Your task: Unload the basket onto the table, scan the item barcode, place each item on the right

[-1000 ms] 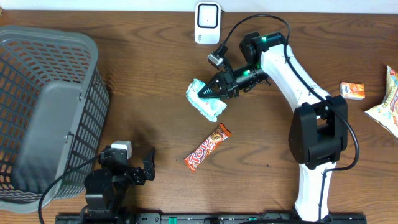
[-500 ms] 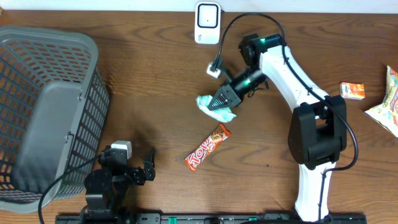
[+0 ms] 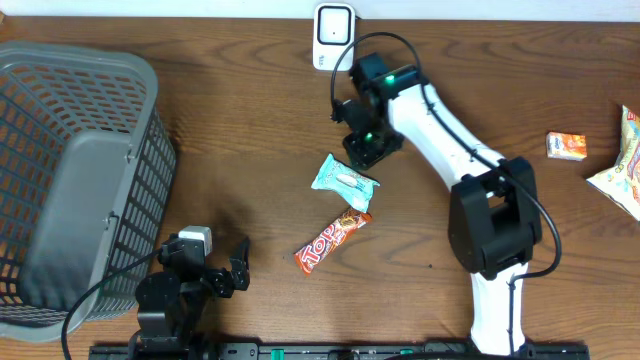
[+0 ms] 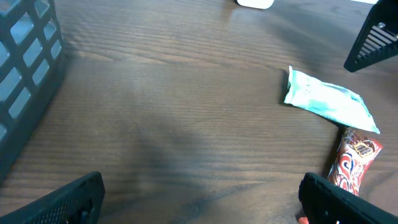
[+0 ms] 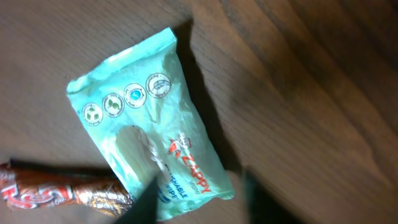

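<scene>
Right hand [image 3: 363, 155] pointing down just above teal packet [image 3: 345, 178] — parted, gripping nothing, left hand [image 4: 202, 199] low — spread wide.

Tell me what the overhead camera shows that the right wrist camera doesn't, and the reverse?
Only overhead: the grey basket at the left, the white device at the far edge, the small orange box and a snack bag at the right, plus the left arm and right arm. Only right wrist: the print on the mint-green packet, a row of round icons and slanted lettering. Both: that packet lying flat on the wooden table, with the red-orange candy bar right beside it.
</scene>
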Controlling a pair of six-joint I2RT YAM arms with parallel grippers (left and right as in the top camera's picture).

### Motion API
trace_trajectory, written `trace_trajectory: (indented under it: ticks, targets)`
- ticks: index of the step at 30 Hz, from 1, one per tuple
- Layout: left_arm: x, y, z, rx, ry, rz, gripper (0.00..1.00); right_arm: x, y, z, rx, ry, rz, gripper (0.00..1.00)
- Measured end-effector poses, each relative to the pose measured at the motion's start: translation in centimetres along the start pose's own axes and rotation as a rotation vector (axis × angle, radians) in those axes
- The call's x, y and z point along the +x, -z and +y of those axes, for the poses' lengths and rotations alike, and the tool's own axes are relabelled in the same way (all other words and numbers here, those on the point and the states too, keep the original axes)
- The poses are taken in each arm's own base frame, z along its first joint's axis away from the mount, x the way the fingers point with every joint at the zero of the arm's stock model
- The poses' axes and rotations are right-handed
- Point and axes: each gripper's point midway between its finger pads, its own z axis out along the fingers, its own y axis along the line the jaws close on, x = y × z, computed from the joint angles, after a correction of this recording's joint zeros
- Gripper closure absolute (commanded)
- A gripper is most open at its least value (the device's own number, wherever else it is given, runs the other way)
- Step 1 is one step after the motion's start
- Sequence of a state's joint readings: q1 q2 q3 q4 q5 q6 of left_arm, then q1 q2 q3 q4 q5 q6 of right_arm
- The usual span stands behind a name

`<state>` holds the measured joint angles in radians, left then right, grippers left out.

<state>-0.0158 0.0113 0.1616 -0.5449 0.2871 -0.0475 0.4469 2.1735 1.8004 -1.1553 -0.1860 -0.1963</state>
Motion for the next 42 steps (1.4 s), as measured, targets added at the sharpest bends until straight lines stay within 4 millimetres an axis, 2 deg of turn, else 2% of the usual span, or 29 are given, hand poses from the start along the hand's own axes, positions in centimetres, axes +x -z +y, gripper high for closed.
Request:
trace_trajectory:
  ticks: [6, 16, 23, 25, 29, 31, 37, 40, 41, 42]
  targets:
    - [0.0, 0.0, 0.0, 0.0, 0.0, 0.0, 0.0, -0.1, -0.4, 1.7, 0.052, -0.078, 0.019, 0.99]
    - [0.0, 0.0, 0.0, 0.0, 0.0, 0.0, 0.0, -0.3, -1.0, 5.3, 0.027, -0.053, 0.023, 0.99]
    - [0.0, 0.0, 0.0, 0.0, 0.0, 0.0, 0.0, -2.5, -1.4, 6.6, 0.018, -0.009, -0.066, 0.99]
    - [0.0, 0.0, 0.0, 0.0, 0.0, 0.0, 0.0, -2.5, -2.5, 6.9, 0.021, 0.003, -0.08, 0.99]
    - [0.0, 0.0, 0.0, 0.0, 0.0, 0.0, 0.0, -0.9, -5.2, 6.3, 0.053, -0.013, -0.052, 0.99]
    - [0.0, 0.0, 0.0, 0.0, 0.0, 0.0, 0.0, -0.5, -5.8, 6.1, 0.062, -0.028, -0.057, 0.99]
    - [0.0, 0.0, 0.0, 0.0, 0.0, 0.0, 0.0, -0.6, -5.1, 5.3, 0.115, -0.049, -0.073, 0.99]
    - [0.0, 0.0, 0.0, 0.0, 0.0, 0.0, 0.0, -1.2, -2.8, 5.2, 0.139, -0.056, -0.059, 0.98]
    - [0.0, 0.0, 0.0, 0.0, 0.0, 0.0, 0.0, -2.0, -1.4, 5.4, 0.145, -0.055, -0.077, 0.91]
    - [0.0, 0.0, 0.0, 0.0, 0.0, 0.0, 0.0, -2.9, 0.3, 5.5, 0.153, -0.053, -0.1, 0.77]
